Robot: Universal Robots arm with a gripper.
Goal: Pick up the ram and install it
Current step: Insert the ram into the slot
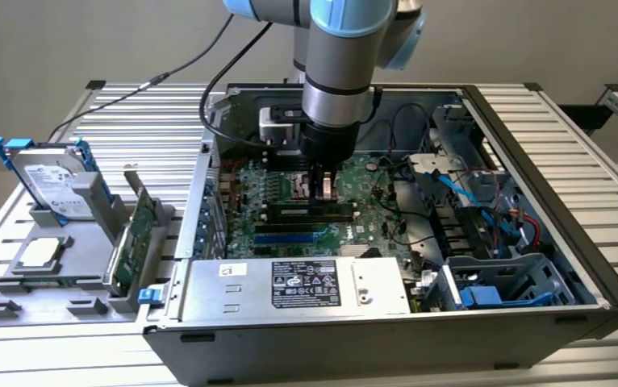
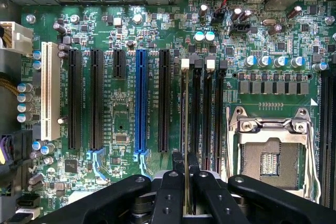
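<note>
The open computer case (image 1: 395, 347) fills the frame's middle, holding the green motherboard (image 1: 277, 181), with a power supply (image 1: 298, 284) in its lower part. Mid-frame, the gripper (image 1: 325, 193) is nearly closed, pinching the ram (image 1: 306, 212) edge-on along a memory slot (image 2: 198, 108). On the exterior view's left, a grey tray (image 1: 29, 282) holds a hard drive (image 1: 56, 189) and an expansion card (image 1: 131, 242), both standing upright.

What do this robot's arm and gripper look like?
The arm is a thick silver-grey metal tube with light blue plastic joint caps and a black lower section. A thin black cable loops beside it. The gripper has black, blocky fingers dotted with small round holes.
</note>
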